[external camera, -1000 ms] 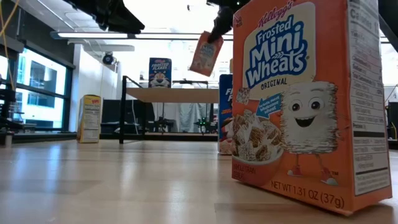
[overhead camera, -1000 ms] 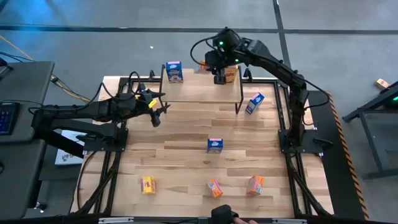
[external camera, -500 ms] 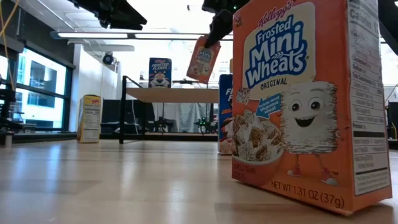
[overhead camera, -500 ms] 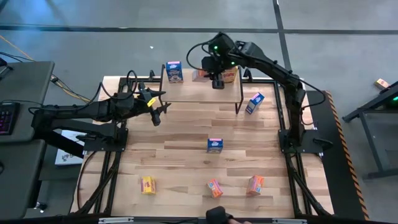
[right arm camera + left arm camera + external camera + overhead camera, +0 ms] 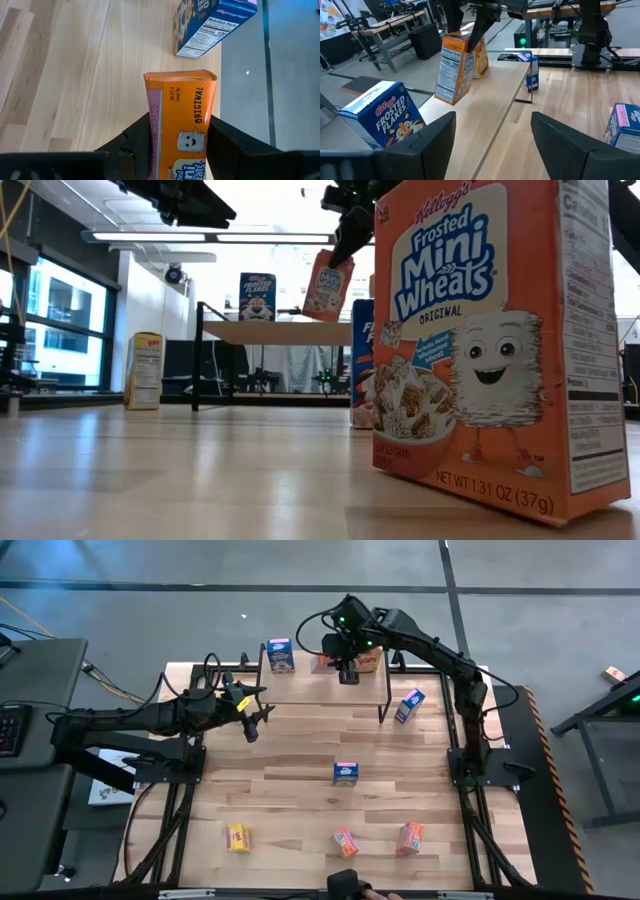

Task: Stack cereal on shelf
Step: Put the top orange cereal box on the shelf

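Note:
My right gripper (image 5: 346,668) is shut on an orange cereal box (image 5: 327,284) above the shelf (image 5: 300,690), a wood plank on thin dark legs at the table's far side. A blue box (image 5: 280,655) stands on the shelf's left part, and a yellow box (image 5: 371,660) on its right part. My left gripper (image 5: 252,718) is open and empty, just left of the shelf's near edge; its wrist view shows the blue box (image 5: 382,120) and the held orange box (image 5: 454,70). My right gripper pinches the orange box's upper end (image 5: 179,131) between its two fingers (image 5: 141,141), one on each side. The fingers come from above, slanting down (image 5: 347,242). The box hangs tilted below them, its lower end (image 5: 445,99) just above the shelf top.
On the table stand a blue box (image 5: 410,705) right of the shelf, a blue box (image 5: 346,773) at mid-table, and a yellow box (image 5: 238,836) and two orange boxes (image 5: 346,842) (image 5: 411,836) near the front edge. One orange box (image 5: 480,340) fills the low view's right.
My right gripper has gone down and a little toward the table's left along the shelf, carrying the orange box. The box stays tilted and now hangs lower, close over the shelf top.

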Tool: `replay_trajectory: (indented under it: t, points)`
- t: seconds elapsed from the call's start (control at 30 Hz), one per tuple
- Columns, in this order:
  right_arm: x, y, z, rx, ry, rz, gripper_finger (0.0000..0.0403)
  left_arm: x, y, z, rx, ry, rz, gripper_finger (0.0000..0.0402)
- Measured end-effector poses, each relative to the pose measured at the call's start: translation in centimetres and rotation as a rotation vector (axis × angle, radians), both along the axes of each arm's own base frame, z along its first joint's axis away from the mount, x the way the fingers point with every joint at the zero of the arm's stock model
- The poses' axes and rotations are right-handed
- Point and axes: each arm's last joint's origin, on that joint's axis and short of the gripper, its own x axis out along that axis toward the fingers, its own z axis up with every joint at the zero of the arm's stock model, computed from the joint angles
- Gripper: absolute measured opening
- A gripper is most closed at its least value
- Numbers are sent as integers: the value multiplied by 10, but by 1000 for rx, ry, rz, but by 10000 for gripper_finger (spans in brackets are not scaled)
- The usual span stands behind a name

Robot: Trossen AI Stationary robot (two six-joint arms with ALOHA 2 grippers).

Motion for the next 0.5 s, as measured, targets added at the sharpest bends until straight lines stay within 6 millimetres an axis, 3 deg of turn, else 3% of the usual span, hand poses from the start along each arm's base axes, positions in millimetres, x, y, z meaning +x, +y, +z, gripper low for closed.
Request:
replay_trajectory:
  t: [0.5]
  points:
    - [6, -4, -13, 6, 43, -7, 145, 0, 0, 0, 0, 0, 0, 251]
